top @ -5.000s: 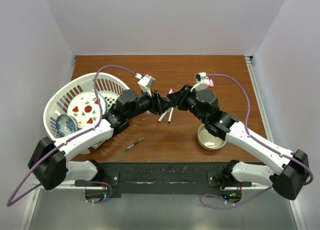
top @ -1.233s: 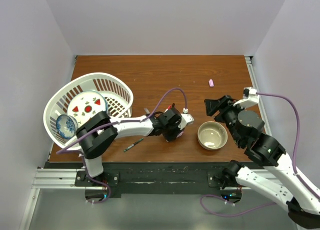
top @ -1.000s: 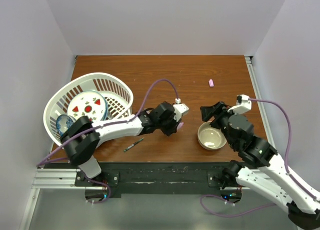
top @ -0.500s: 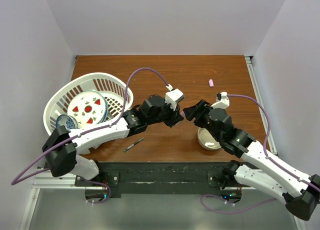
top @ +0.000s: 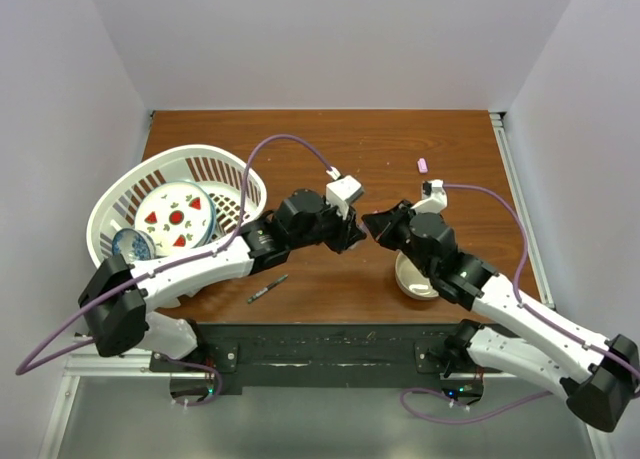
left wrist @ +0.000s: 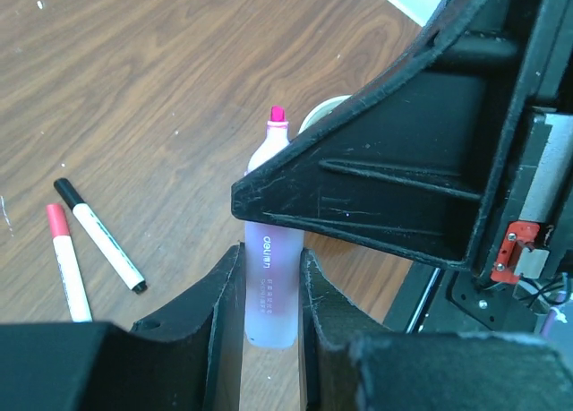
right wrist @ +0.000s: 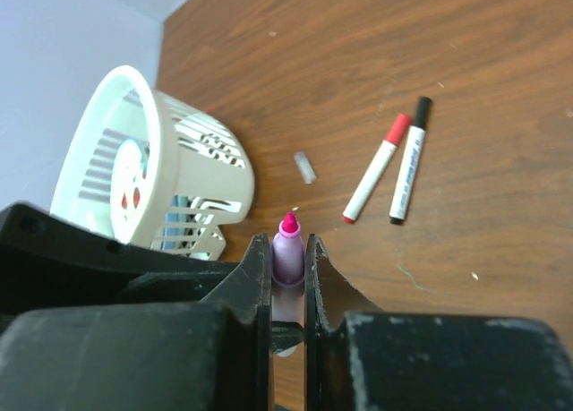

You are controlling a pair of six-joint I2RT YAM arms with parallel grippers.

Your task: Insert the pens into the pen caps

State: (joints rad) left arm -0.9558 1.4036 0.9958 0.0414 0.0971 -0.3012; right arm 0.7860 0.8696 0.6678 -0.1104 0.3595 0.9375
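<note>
Mid-air two-arm hold, to the right of the basket [top: 200, 148]. The left claw [left wrist: 270, 259] is closed down on the lower barrel of the pink pen [left wrist: 271, 295], tip pointing up. The right claw [right wrist: 287, 245] is narrowed to a slit, fingers pressed on both sides of the same pen just under its bare pink tip. Likely a handover or regrip: two grips so the pen does not drop, with the tip left exposed for capping. The pale pink cap [top: 422, 165] lies on the desk [top: 330, 139] far right of the basket, well apart from the pen, with no claw near it. Two white pens [right wrist: 376, 169] lie side by side right of the basket and look already capped, one red, one black. The dark grey pen [top: 268, 288] lies on the near side, right of the basket.
</note>
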